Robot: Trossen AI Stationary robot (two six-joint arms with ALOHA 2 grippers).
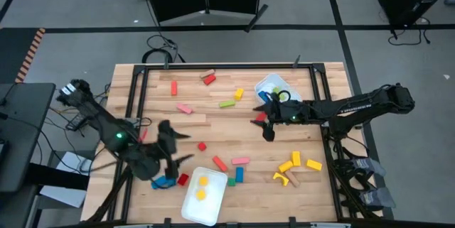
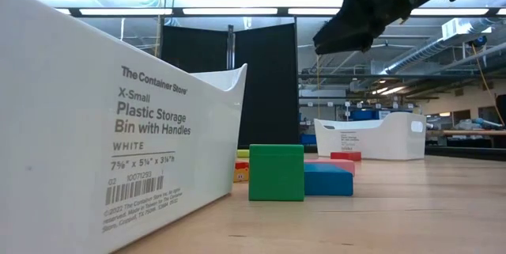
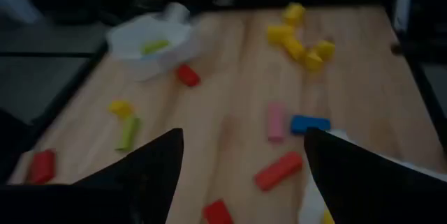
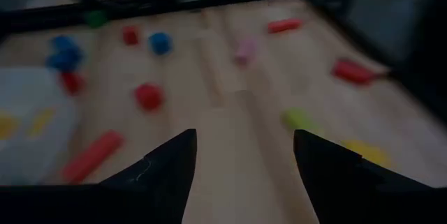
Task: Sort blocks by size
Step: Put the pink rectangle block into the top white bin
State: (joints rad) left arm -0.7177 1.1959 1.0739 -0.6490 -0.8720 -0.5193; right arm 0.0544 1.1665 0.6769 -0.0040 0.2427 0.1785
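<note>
Sorting in progress: blocks [image 1: 239, 162] lying scattered across the wooden table [image 1: 313, 89], two yellow pieces [image 1: 202, 187] already resting in the near white bin [image 1: 215, 211] at lower centre, a blue one and a green one in the far white bin [image 1: 266, 81] at upper right.

Left gripper [image 1: 173, 145] hovering at lower left, just beside the near bin, fingers apart and holding nothing. Best continuing by picking a clearly isolated block, such as the small red cube [image 1: 202, 146] close by, and lowering squarely over it.

Right gripper [image 1: 269, 131] reaching in from the right, hanging over mid-table near a red block [image 1: 261, 116], fingers spread and empty, arm stretched nearly level.
</note>
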